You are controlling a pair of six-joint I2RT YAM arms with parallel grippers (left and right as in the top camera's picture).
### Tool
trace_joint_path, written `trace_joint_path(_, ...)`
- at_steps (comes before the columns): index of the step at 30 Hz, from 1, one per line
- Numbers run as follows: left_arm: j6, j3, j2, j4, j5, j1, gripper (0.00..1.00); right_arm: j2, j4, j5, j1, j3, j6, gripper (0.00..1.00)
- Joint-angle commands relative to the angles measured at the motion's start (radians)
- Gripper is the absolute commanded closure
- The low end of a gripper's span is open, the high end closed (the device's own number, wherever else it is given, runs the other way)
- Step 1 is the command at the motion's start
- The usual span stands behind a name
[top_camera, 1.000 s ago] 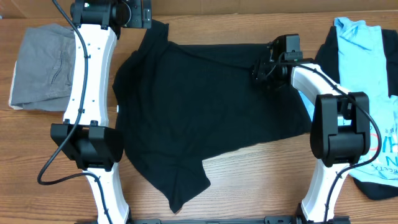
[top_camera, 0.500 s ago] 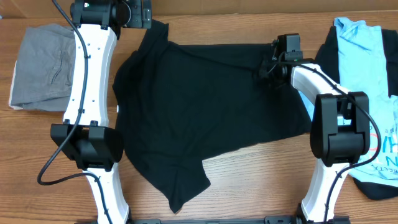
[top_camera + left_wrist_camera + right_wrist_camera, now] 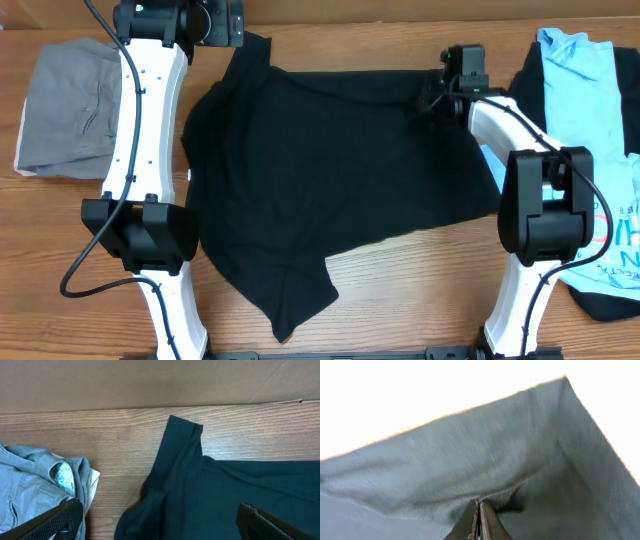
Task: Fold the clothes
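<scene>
A black T-shirt [image 3: 330, 190] lies spread across the table's middle, one sleeve [image 3: 180, 440] reaching toward the far edge. My right gripper [image 3: 432, 98] sits at the shirt's far right part. In the right wrist view it [image 3: 479, 506] is shut on a pinched ridge of the shirt's fabric [image 3: 485, 460], which looks grey in the glare. My left gripper [image 3: 238, 22] hovers at the far left over that sleeve. It [image 3: 160, 522] is open, with the shirt's cloth [image 3: 235, 495] below and nothing between its fingers [image 3: 55, 520]. A light-blue printed T-shirt [image 3: 590, 95] lies at the far right.
A grey folded garment [image 3: 70, 105] with pale lining [image 3: 62, 474] lies at the far left. Dark cloth [image 3: 610, 298] pokes out under the light-blue shirt. A cardboard wall [image 3: 150, 382] stands behind the table. Both arm bases [image 3: 140, 235] stand near the front edge.
My right gripper has shut on the black shirt's fabric and moved a little toward the far edge, drawing the cloth with it. The left arm has not moved.
</scene>
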Motion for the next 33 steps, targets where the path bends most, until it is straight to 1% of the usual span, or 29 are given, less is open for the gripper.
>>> trace_joint_path(1,-0.021,0.01,-0.003,-0.001,0.008,-0.003,0.0,-0.003,0.014,-0.005,0.004,0.119,0.017,0.96)
trace_joint_path(6,-0.021,0.01,-0.003,0.001,0.009,-0.003,0.0,-0.003,0.086,0.059,0.002,0.218,0.051,0.96)
trace_joint_path(12,-0.021,0.01,-0.003,0.001,0.017,-0.003,0.0,0.016,0.263,0.127,-0.008,0.222,0.051,0.96)
trace_joint_path(13,-0.021,0.01,-0.003,0.001,0.021,-0.003,0.0,0.027,0.29,0.138,-0.01,0.222,0.051,0.95)
trace_joint_path(14,-0.021,0.01,-0.003,0.001,0.025,-0.003,0.0,0.04,0.325,0.144,-0.013,0.222,0.051,0.81)
trace_joint_path(15,-0.021,0.01,-0.003,0.002,0.028,-0.003,0.0,0.053,0.354,0.147,-0.014,0.222,0.051,0.5)
trace_joint_path(16,-0.021,0.01,-0.003,0.002,0.028,-0.003,0.0,0.063,0.373,0.152,-0.018,0.222,0.051,0.04)
trace_joint_path(17,-0.021,0.01,-0.003,0.001,0.027,-0.003,0.0,0.066,0.381,0.157,-0.022,0.222,0.051,0.0)
trace_joint_path(20,-0.005,0.01,-0.003,-0.003,0.026,-0.003,0.0,0.056,0.375,0.163,-0.038,0.222,0.051,0.0)
trace_joint_path(24,0.01,0.013,-0.017,-0.005,0.007,-0.001,0.0,-0.027,0.266,0.151,-0.072,0.222,0.051,0.0)
trace_joint_path(28,0.009,0.033,-0.074,-0.028,0.008,-0.003,0.0,-0.178,0.024,0.148,-0.102,0.222,0.05,0.0)
trace_joint_path(32,0.009,0.053,-0.18,-0.077,0.009,-0.018,0.0,-0.347,-0.259,0.109,-0.113,0.222,0.05,0.0)
trace_joint_path(33,0.008,0.053,-0.226,-0.093,0.013,-0.029,0.0,-0.404,-0.365,0.106,-0.113,0.222,0.051,0.0)
